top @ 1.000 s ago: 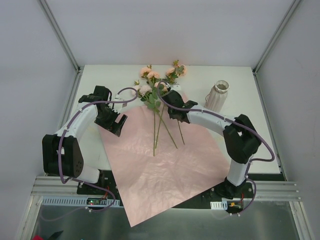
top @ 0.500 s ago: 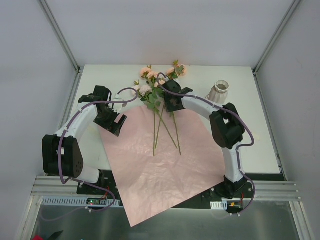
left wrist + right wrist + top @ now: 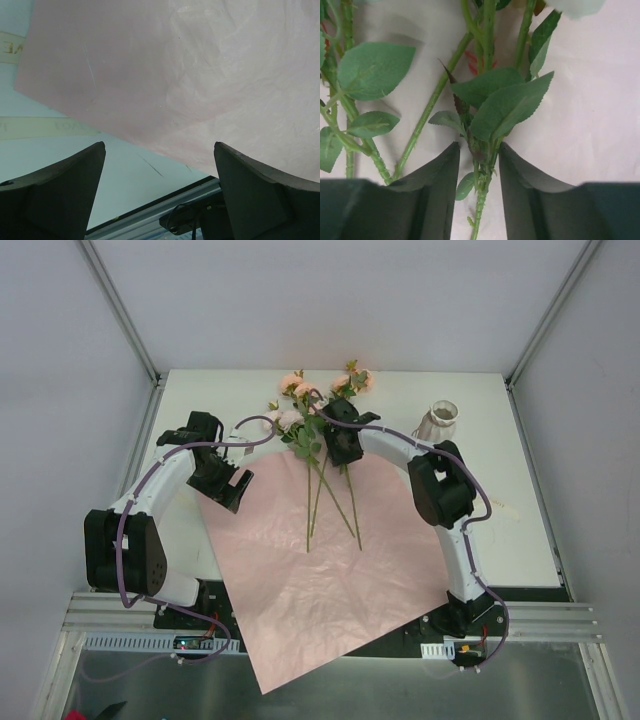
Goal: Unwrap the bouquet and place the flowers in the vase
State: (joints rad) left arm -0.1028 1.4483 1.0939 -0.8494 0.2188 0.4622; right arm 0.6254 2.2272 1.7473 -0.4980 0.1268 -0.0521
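Top view, flowers: the flowers [image 3: 318,425] lie loose on the far part of the opened pink paper sheet [image 3: 330,570]. Blooms point to the back of the worktop [image 3: 520,530] and bare stems fan toward the arms.
Top view, vase: the vase [image 3: 440,418] stands right of the blooms and apart from them, just beyond the right arm's elbow.
Top view, right arm: stretched far forward and curled inward, with the right gripper [image 3: 340,445] down among the foliage just below the blooms.
Top view, left arm: elbow out, with the left gripper [image 3: 232,492] hanging over the sheet's left edge, well apart from the flowers.
Left wrist, gripper: fingers [image 3: 60,190] spread wide with nothing between them. Only pink sheet and a strip of worktop lie beneath.
Right wrist, gripper: fingers apart, straddling one green stem [image 3: 481,195] just under a cluster of leaves [image 3: 510,100]. A gap shows on each side, so no pinch yet.
Handling: light, I'd judge, with thin springy stems. Blooms and leaves would crush or snag easily, and other stems lie close alongside.
Where to hold: on the stem below the leaves — right where the fingers sit — never on a bloom.
Risk: a thin stem could swivel in the grip, and the vase's narrow neck gives a drooping end little room.
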